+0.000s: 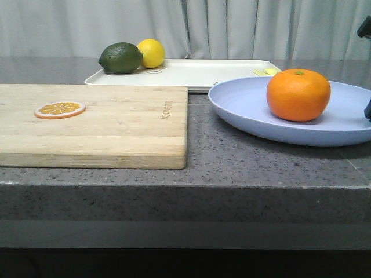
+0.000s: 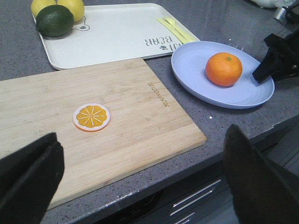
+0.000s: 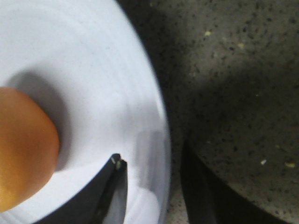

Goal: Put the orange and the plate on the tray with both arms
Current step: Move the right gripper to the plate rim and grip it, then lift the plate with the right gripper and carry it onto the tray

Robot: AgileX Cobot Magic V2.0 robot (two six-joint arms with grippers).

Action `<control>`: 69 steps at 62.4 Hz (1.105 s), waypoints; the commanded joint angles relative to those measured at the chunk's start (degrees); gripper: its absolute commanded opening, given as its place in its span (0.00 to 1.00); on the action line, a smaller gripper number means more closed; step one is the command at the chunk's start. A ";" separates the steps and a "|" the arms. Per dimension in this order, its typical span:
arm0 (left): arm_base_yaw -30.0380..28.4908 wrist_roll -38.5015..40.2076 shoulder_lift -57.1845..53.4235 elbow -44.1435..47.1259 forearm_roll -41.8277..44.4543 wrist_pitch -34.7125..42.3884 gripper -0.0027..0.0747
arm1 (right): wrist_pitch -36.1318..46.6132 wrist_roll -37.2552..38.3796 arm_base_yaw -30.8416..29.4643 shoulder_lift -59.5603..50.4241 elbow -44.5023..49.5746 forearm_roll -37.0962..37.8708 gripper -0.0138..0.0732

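Orange [image 1: 298,94] sits on the pale-blue plate [image 1: 243,104] on the table [image 1: 261,162], right tool [image 3: 149,196] straddling its rim unclenched, left tool [image 2: 140,182] spread wide, avocado [image 1: 120,58] and lemon [image 1: 152,52] on the tray [image 1: 197,72].

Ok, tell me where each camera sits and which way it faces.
Front: low at the table edge, facing forward over board, plate and tray; right gripper barely shows at the frame edge.
Left wrist: high, looking down; own open fingers in the foreground.
Right wrist: close over the plate rim, fingers straddling it.
All three share the orange.
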State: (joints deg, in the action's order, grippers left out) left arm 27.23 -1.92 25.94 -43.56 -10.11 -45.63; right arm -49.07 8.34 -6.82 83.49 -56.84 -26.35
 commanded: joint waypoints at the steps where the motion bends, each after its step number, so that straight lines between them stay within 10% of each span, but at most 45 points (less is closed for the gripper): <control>1: -0.22 0.49 0.45 -1.44 -1.02 4.80 0.90 | 1.75 -1.12 -0.37 -1.37 -1.84 -1.85 0.45; 42: -0.22 0.49 0.45 -1.44 -1.02 4.80 0.90 | 2.11 -1.12 -0.37 -1.37 -1.84 -1.96 0.09; 69: -0.22 0.49 0.45 -1.44 -1.02 4.80 0.90 | 2.14 -1.12 -0.37 -1.37 -1.84 -1.96 0.08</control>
State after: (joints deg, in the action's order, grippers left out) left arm 27.23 -1.92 25.94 -43.56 -10.11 -45.63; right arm -47.23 8.21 -6.82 83.84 -56.98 -27.61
